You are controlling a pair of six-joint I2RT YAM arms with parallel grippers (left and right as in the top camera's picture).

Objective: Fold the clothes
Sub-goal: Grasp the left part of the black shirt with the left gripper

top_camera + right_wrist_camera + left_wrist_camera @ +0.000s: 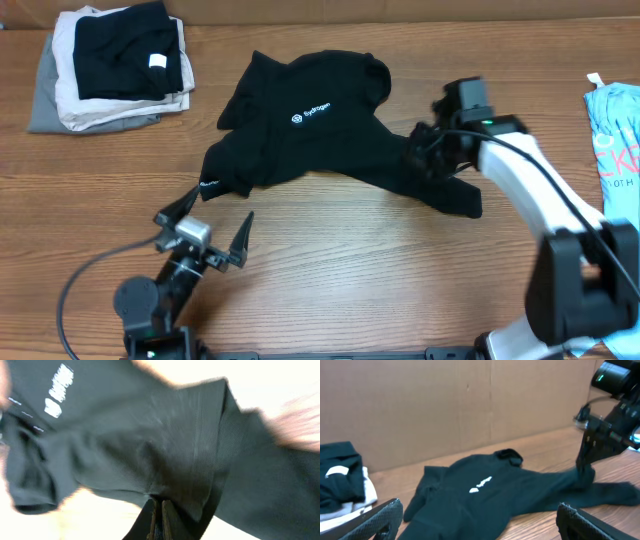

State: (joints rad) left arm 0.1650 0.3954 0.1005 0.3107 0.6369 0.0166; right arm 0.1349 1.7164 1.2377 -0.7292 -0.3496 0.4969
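The clothes point(320, 130), a large black garment with white lettering and a small round logo, lie crumpled across the middle of the table. My right gripper point(422, 152) is shut on the garment's right part, and the fabric point(165, 460) bunches up between its closed fingers point(159, 515) in the right wrist view. My left gripper point(207, 228) stands wide open near the front left, just short of the garment's lower left corner, with nothing between its fingers point(380, 520). From the left wrist view the garment point(490, 490) spreads out ahead.
A stack of folded pieces point(110, 65), topped by a black one with a white square tag, sits at the back left. A light blue printed shirt point(615, 130) lies at the right edge. A cardboard wall point(470, 405) runs behind the table.
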